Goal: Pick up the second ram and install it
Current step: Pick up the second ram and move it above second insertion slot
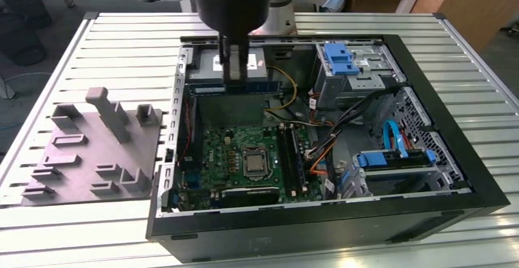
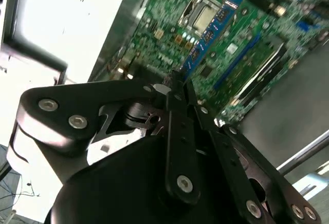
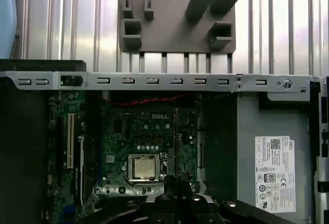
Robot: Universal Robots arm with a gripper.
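Observation:
My gripper [image 1: 235, 78] hangs over the back part of the open computer case [image 1: 454, 177], shut on the second ram [image 1: 235, 88]. The ram is a thin dark blue-green strip, held level at its middle and well above the motherboard [image 1: 235, 152]. In the second wrist view the ram [image 2: 211, 34] runs out from between the fingers [image 2: 177, 131], with the board far below it. In the first wrist view the ram [image 3: 176, 142] shows edge-on as a thin line over the motherboard [image 3: 128, 131], beside the processor socket [image 3: 142, 166]. The memory slots [image 1: 293, 155] lie next to the socket [image 1: 255, 162].
A gray moulded holder tray [image 1: 89, 152] with upright posts sits on the slatted table [image 1: 121, 37] at the exterior view's left of the case. Inside the case are cable bundles [image 1: 332, 128], blue-latched drive cages [image 1: 344, 61] and the case's metal rim [image 3: 154, 80].

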